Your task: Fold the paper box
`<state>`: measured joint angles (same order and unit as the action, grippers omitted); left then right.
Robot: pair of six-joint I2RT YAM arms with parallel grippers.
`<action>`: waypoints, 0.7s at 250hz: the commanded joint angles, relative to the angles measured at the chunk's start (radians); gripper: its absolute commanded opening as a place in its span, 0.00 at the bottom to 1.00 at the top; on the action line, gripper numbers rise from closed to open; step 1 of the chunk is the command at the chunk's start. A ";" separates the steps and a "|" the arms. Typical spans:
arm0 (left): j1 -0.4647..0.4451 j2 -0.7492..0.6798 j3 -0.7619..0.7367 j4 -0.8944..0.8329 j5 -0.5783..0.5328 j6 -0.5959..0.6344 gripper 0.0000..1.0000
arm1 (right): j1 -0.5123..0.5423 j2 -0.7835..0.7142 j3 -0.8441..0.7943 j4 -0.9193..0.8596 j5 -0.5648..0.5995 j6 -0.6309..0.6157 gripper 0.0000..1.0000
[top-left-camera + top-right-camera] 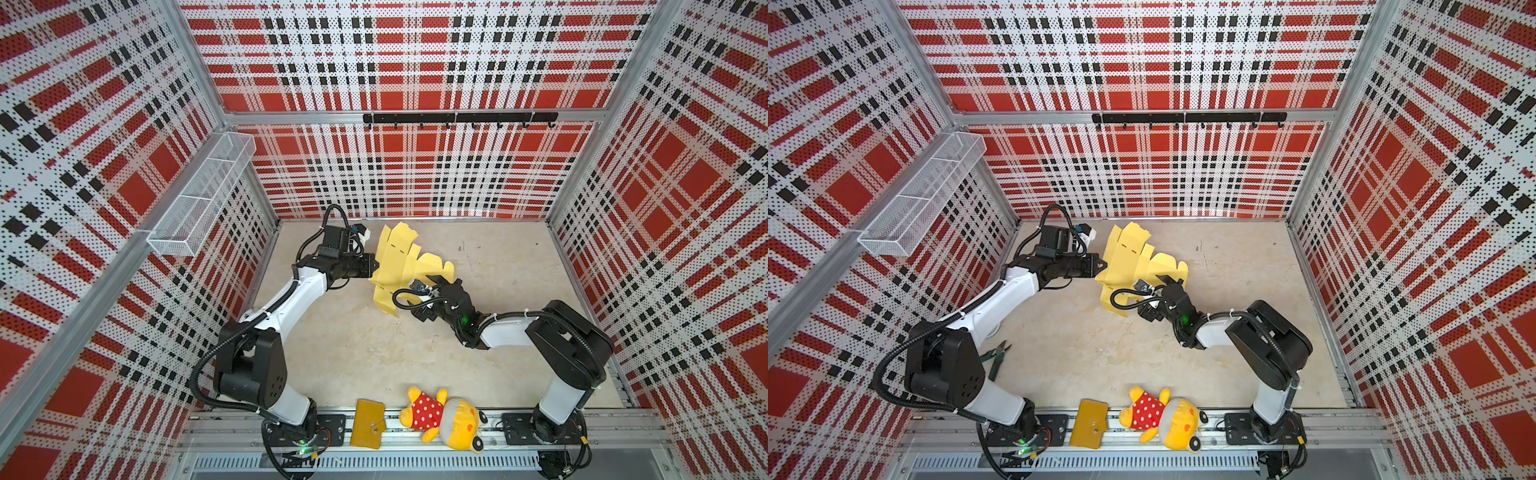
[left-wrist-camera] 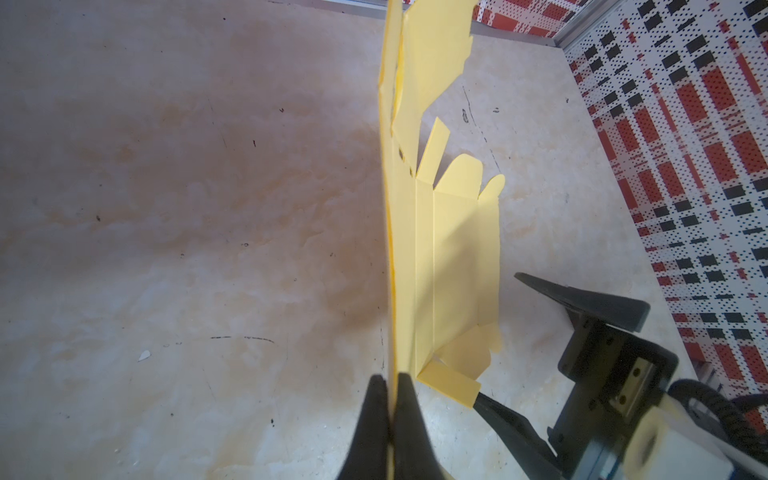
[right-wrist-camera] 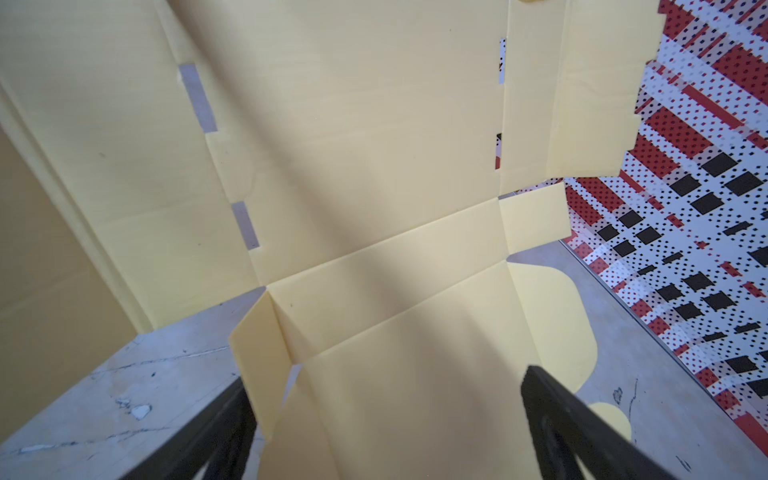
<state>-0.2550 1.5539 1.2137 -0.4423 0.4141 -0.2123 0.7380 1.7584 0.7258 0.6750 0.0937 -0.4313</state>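
Observation:
The paper box [image 1: 395, 259] [image 1: 1125, 253] is a pale yellow die-cut sheet with flaps and creases. Its main panel stands up off the table at the back middle, while a side section [image 2: 453, 257] hangs flatter above the table. My left gripper [image 1: 375, 266] [image 1: 1102, 264] [image 2: 390, 382] is shut on the sheet's near edge. My right gripper [image 1: 424, 296] [image 1: 1153, 296] [image 3: 384, 376] [image 2: 497, 337] is open, its two fingers either side of the flatter section [image 3: 399, 374], with one small flap [image 2: 449, 382] near a fingertip.
A mustard wallet [image 1: 368, 424] and a yellow plush toy [image 1: 444, 415] lie on the front rail. Green-handled pliers [image 1: 996, 357] rest beside the left arm. A wire basket [image 1: 203, 195] hangs on the left wall and a hook rail [image 1: 459, 118] on the back wall.

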 commanded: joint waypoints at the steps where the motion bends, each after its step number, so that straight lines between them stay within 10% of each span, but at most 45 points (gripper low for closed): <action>1: -0.004 -0.018 0.001 0.006 0.007 -0.004 0.00 | -0.011 0.001 0.038 0.020 0.001 -0.015 1.00; 175: -0.010 -0.012 -0.003 0.014 0.015 -0.011 0.00 | -0.039 0.102 0.162 -0.015 0.034 0.008 1.00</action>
<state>-0.2588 1.5536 1.2137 -0.4343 0.4137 -0.2127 0.7082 1.8709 0.8772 0.6247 0.1173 -0.4267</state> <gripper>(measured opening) 0.054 0.998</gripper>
